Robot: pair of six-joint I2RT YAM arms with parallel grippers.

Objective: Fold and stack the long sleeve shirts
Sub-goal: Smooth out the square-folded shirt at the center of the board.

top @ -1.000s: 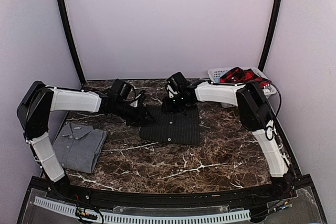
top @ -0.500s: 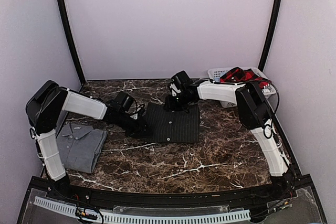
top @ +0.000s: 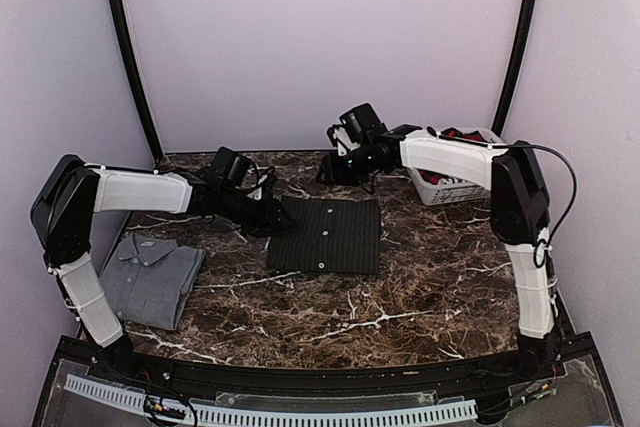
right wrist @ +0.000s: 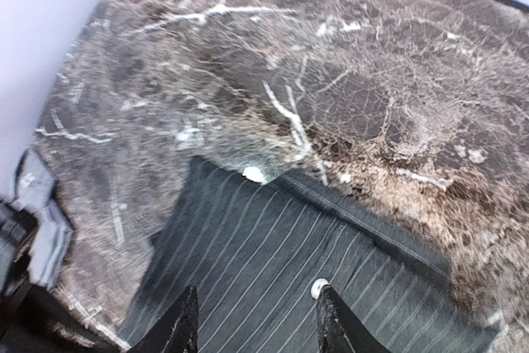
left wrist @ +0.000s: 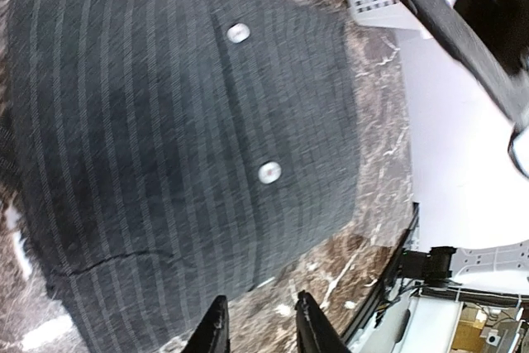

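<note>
Both my jaws are hanging open and empty by the folded pinstriped shirt point(top: 330, 237).
From above, it is lying mid-surface point(top: 400, 297), with my left jaws just beside its left edge, my right jaws above its far edge, and the grey shirt point(top: 150, 277) lying folded near-left. My left wrist is showing gapped jaws at its edge; my right is showing parted jaws over it.

Your left arm point(top: 140, 190) reaches low, elbow out; left gripper point(left wrist: 260, 302) jaws slightly parted, empty. Your right arm point(top: 450, 157) extends raised; right gripper point(right wrist: 257, 293), beyond and right of the left one, jaws parted wider, empty.
</note>
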